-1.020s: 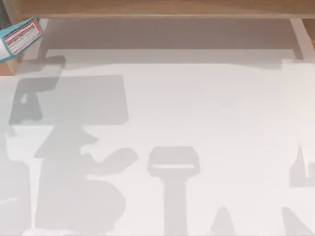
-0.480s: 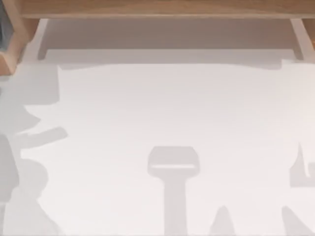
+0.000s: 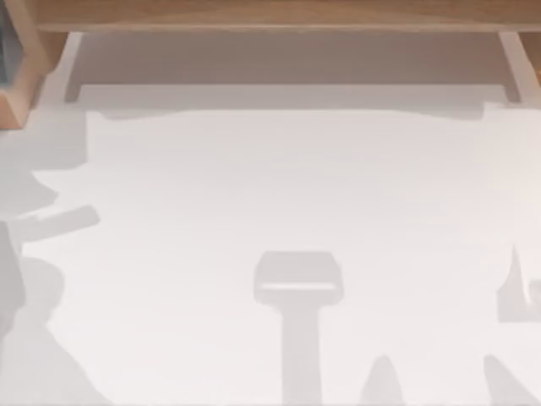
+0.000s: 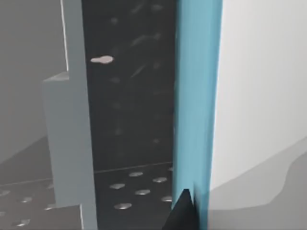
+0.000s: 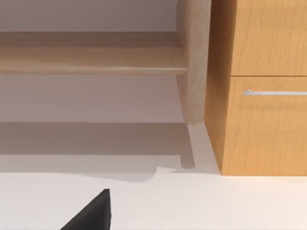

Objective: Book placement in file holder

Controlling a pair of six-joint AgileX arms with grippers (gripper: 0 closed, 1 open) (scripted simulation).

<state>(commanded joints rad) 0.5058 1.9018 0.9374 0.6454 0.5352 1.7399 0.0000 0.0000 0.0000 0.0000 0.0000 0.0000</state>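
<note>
One teal-blue book (image 4: 194,105) stands upright in my left wrist view, its white face turned away from a dark, perforated file holder (image 4: 127,120) whose grey wall (image 4: 72,143) rises just beside it. A black fingertip (image 4: 182,211) of my left end effector touches the book's teal edge at its lower end; I cannot tell how far that end effector is open. My right wrist view has one black fingertip (image 5: 91,213) above the white table (image 3: 296,186), facing a wooden drawer cabinet (image 5: 261,96) at the table's far edge; its opening I cannot tell either.
</note>
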